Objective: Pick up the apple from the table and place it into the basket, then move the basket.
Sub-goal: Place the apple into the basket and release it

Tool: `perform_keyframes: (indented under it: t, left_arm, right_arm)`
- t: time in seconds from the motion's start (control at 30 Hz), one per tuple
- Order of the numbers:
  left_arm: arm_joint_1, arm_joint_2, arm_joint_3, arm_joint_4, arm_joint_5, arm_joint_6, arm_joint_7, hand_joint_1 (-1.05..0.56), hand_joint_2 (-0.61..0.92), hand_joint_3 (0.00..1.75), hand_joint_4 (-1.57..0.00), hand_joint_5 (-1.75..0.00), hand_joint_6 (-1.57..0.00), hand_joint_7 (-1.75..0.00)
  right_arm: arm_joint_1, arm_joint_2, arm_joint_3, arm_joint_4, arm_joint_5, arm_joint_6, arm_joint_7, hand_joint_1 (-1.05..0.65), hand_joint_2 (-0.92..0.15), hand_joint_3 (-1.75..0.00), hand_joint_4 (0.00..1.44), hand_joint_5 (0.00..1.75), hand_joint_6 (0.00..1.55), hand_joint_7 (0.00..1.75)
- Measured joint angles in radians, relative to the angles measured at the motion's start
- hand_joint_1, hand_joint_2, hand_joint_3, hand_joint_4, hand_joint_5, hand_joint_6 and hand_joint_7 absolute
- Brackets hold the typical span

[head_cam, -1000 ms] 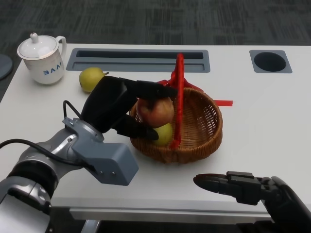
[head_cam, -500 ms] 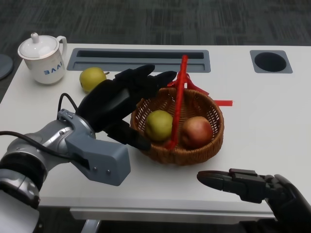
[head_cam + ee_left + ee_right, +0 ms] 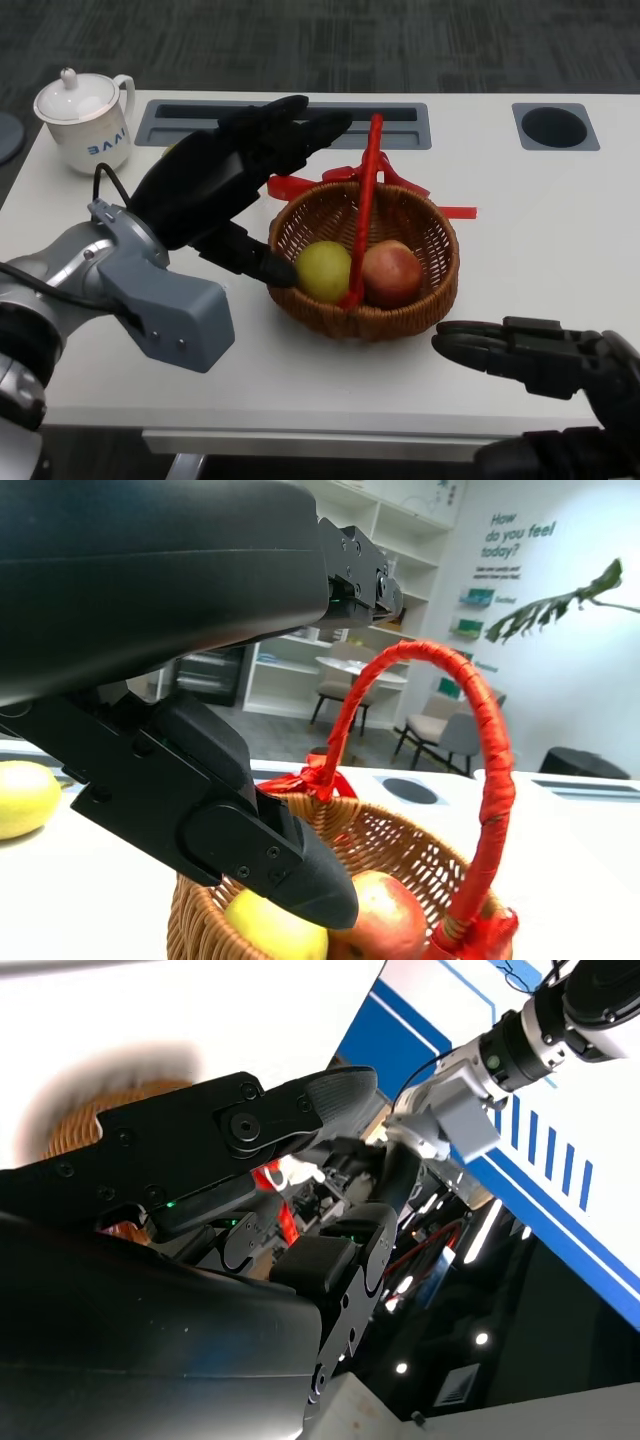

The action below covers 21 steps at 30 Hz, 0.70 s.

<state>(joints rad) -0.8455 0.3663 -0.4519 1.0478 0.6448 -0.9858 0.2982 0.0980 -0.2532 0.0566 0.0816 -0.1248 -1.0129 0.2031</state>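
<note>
Our apple [image 3: 391, 272] lies in the basket [image 3: 425, 285] beside a pear [image 3: 323, 270]. Our left hand [image 3: 222, 180] hangs spread and empty just beside the rim; the right hand [image 3: 530, 355] waits flat, holding nothing. We judge the wicker light but stiff, best taken by its upright red handle [image 3: 365, 215], which arches front-to-back.

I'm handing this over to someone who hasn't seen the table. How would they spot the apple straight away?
Find the round brown wicker basket with the red wrapped handle in the middle of the white table. Two fruits lie inside, touching: the apple is the reddish one on the side nearer the right hand, not the yellow-green pear beside it.
</note>
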Motion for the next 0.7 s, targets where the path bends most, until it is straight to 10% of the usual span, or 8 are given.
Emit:
perform_keyframes:
  t: [0.37,0.7]
  left_arm:
    - [0.15,-0.011,0.143,-0.017,-0.385,-0.169,-0.307,-0.57,0.7,0.0,-0.72,-0.1,-0.67,-0.07]
    - [0.25,-0.035,0.259,-0.061,-0.768,-0.133,-0.741,-0.4,0.67,0.01,-1.05,-0.09,-0.95,-0.06]
  right_arm:
    - [-0.084,-0.075,-0.034,-0.033,-0.008,0.008,0.014,-0.53,-0.92,-0.05,0.75,0.0,0.68,0.0]
    - [-0.29,-0.089,-0.008,0.204,-0.052,-0.008,0.023,-0.55,-0.92,-0.03,0.75,0.0,0.69,0.0]
